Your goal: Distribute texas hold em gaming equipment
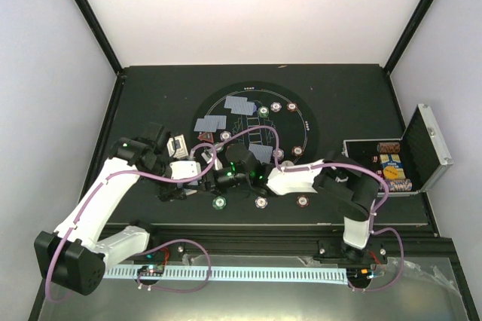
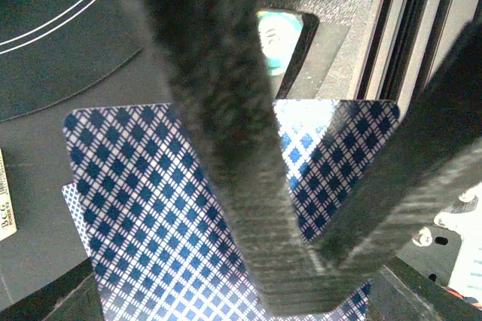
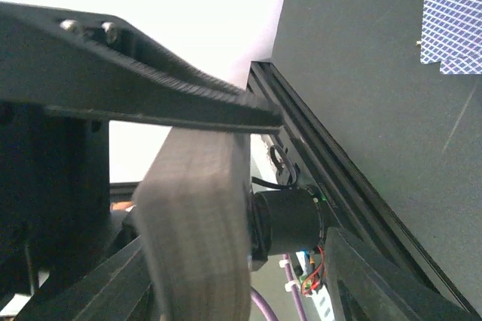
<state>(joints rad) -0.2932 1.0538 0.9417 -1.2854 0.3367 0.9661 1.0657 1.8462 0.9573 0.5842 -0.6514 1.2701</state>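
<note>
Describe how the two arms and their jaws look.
Both arms are built alike: the left arm and right arm have white shells on black joints and bases, purple cables looping alongside, and small green lights. The jaws are long, flat, black and finely ribbed.

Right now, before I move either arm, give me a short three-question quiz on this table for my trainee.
1. True or false: the left claw is shut on blue diamond-backed playing cards.
2. Seen from overhead, the silver-edged black case stands: A) far left, shut; B) far right, lid open; C) dead centre, shut.
3. Fill in: the striped round chip seen past the left claw in its wrist view is ____.
Key: 1 true; 2 B; 3 green.
</note>
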